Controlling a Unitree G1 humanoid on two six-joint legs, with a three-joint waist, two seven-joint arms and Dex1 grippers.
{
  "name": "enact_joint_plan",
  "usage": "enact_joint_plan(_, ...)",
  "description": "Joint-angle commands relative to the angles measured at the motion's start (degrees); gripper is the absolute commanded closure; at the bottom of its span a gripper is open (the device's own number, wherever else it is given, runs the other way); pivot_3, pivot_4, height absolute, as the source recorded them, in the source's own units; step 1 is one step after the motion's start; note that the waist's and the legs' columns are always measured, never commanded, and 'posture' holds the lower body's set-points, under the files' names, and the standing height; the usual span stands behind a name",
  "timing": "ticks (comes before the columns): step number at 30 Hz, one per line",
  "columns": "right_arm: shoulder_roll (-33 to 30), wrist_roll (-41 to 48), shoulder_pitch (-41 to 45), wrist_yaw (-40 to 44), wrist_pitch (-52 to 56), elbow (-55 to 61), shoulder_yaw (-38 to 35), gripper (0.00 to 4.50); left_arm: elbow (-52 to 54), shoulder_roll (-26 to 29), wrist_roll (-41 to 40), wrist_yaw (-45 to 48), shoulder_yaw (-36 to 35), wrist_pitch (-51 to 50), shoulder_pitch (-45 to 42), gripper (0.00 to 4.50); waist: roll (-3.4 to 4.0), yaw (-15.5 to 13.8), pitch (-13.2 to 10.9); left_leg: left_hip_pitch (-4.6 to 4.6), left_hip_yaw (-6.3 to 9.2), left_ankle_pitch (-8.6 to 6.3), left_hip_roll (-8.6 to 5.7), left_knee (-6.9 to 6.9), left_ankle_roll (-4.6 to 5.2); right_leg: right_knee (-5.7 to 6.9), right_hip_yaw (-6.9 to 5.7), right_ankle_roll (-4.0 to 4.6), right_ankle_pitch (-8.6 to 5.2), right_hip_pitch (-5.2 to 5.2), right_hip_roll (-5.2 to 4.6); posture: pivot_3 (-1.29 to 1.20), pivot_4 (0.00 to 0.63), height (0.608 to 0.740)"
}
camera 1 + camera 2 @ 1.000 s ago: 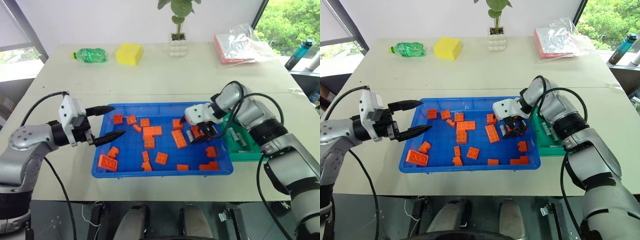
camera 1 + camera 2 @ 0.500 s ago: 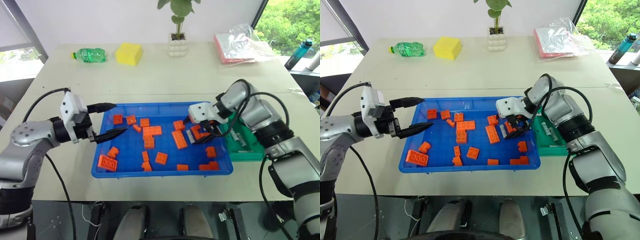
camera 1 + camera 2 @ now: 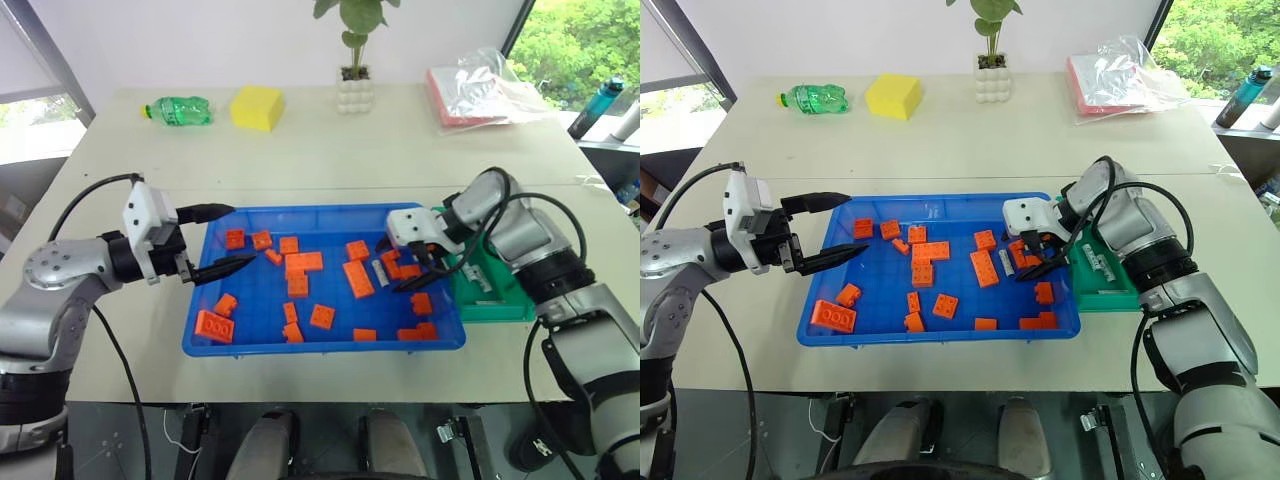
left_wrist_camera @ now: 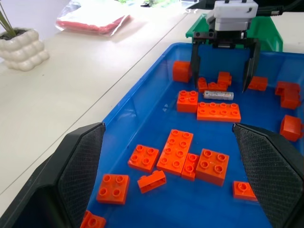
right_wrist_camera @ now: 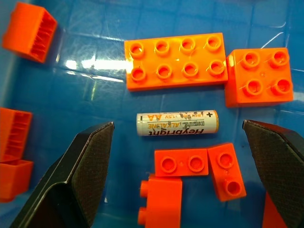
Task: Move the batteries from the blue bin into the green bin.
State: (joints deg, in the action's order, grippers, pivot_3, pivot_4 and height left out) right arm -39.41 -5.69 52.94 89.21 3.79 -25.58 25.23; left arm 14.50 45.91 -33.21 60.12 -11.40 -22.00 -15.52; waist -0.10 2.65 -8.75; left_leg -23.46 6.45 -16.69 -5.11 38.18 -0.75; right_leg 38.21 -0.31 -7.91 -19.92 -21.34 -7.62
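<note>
The right gripper (image 5: pixel 180 156) points down into the right part of the blue bin (image 3: pixel 250 345), its two black fingers (image 5: pixel 78 175) spread wide with nothing between them but air. A battery (image 5: pixel 177 123) lies flat on the bin floor directly under that gap, touched by neither finger, with a long orange brick (image 5: pixel 175 61) just beside it and smaller orange bricks (image 5: pixel 194 164) on its other side. The left gripper (image 3: pixel 218 240) hovers at the bin's left edge, its fingers (image 4: pixel 78 166) also wide apart and empty. The green bin (image 3: pixel 500 300) sits on the surface against the blue bin's right side, with batteries (image 3: pixel 480 280) already in it.
</note>
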Motion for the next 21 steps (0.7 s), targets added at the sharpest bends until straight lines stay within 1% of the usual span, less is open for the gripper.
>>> enact_joint_plan(1, 1.5, -1.2, 0.9, -0.9, -0.7, -2.2, 0.2, 0.04, 0.9, 0.4, -0.2, 0.3, -1.0, 0.8, -0.1, 0.0, 0.0, -0.1, 0.0, 0.0, 0.01, 0.0, -0.01, 0.01, 0.0, 0.0, 0.0, 0.0, 0.0, 0.02, 0.0, 0.0, 0.15, 0.727)
enact_joint_plan(4, 2.2, -1.9, 0.6, -1.2, -1.6, -3.2, 0.7, 0.04, 1.3, 0.4, -0.2, 0.1, -1.1, 0.8, 0.2, 0.0, 0.0, -0.1, 0.0, 0.0, 0.01, 0.0, -0.03, 0.01, 0.0, 0.0, 0.0, 0.0, 0.0, 0.02, -0.02, 0.0, 0.15, 0.727)
enact_joint_plan(5, 2.2, -2.0, 0.4, -1.0, -1.8, -3.3, 0.7, 0.26, 1.3, 0.4, -0.2, 0.1, -1.1, 0.8, 0.3, 0.0, 0.0, -0.1, 0.0, 0.0, 0.01, 0.0, -0.03, 0.0, 0.0, 0.0, 0.0, 0.0, 0.0, 0.01, -0.02, 0.0, 0.15, 0.727)
enact_joint_plan(7, 2.0, -2.0, -0.1, -0.7, -2.1, -2.9, 0.7, 0.82, 1.3, 0.4, -0.2, 0.0, -1.2, 0.8, 0.3, 0.0, 0.0, -0.1, 0.0, 0.0, 0.04, 0.0, -0.03, 0.01, 0.0, 0.0, 0.0, 0.0, 0.0, 0.01, -0.01, 0.0, 0.15, 0.727)
enact_joint_plan(8, 1.8, -2.1, -0.4, -0.7, -2.2, -2.4, 0.5, 1.36, 1.3, 0.4, -0.2, 0.0, -1.2, 0.8, 0.3, 0.0, 0.0, -0.1, 0.0, 0.0, 0.03, 0.0, -0.03, 0.01, 0.0, 0.0, 0.0, 0.0, 0.0, 0.01, -0.01, 0.0, 0.15, 0.727)
enact_joint_plan(10, 1.1, -1.9, -0.9, -0.8, -2.1, -0.3, 0.0, 2.15, 1.3, 0.4, -0.3, 0.0, -1.2, 0.8, 0.3, 0.0, 0.0, -0.1, 0.0, 0.0, 0.04, 0.0, -0.03, 0.01, 0.0, 0.0, 0.0, 0.0, 0.0, 0.02, -0.01, 0.0, 0.15, 0.727)
enact_joint_plan(13, -0.5, 0.2, -2.0, 0.0, 0.5, 5.7, -2.0, 2.15, 1.2, 0.1, -0.2, 0.0, -0.7, 0.9, 0.0, 0.0, 0.0, -0.2, 0.0, 0.0, 0.05, 0.0, -0.03, 0.01, 0.0, 0.0, 0.0, 0.0, 0.0, 0.02, -0.01, 0.0, 0.15, 0.727)
enact_joint_plan(15, -1.9, 3.1, -2.5, 0.4, 5.2, 11.4, -4.5, 2.15, 0.9, -0.2, -0.1, 0.0, -0.3, 1.0, -0.4, 0.0, 0.0, -0.1, 0.0, 0.0, 0.04, 0.0, -0.03, 0.01, 0.0, 0.0, 0.0, 0.0, 0.0, 0.02, -0.01, 0.0, 0.15, 0.727)
enact_joint_plan(17, -3.5, 7.0, -2.6, -0.4, 12.9, 17.7, -8.8, 2.15, 0.4, -0.4, 0.1, 0.2, 0.2, 1.2, -0.9, 0.0, 0.02, -0.1, 0.0, -0.01, 0.02, 0.0, -0.03, 0.0, 0.0, 0.0, 0.0, 0.0, 0.0, 0.01, -0.02, 0.0, 0.15, 0.727)
enact_joint_plan(19, -5.5, 10.2, -2.7, -3.0, 20.9, 22.5, -13.8, 2.15, -0.2, -0.6, 0.2, 0.5, 0.6, 1.4, -1.3, 0.0, 0.03, -0.1, 0.0, -0.01, 0.02, 0.0, -0.02, -0.01, 0.0, 0.0, 0.0, 0.0, 0.0, 0.0, -0.01, 0.0, 0.15, 0.727)
enact_joint_plan(21, -8.3, 12.3, -4.0, -5.8, 26.6, 25.9, -18.8, 2.15, -0.7, -0.7, 0.3, 1.0, 0.9, 1.6, -1.3, 0.0, 0.03, -0.2, 0.0, -0.01, 0.02, 0.0, -0.02, -0.01, 0.0, 0.0, 0.0, 0.0, 0.0, 0.01, -0.02, 0.0, 0.15, 0.727)
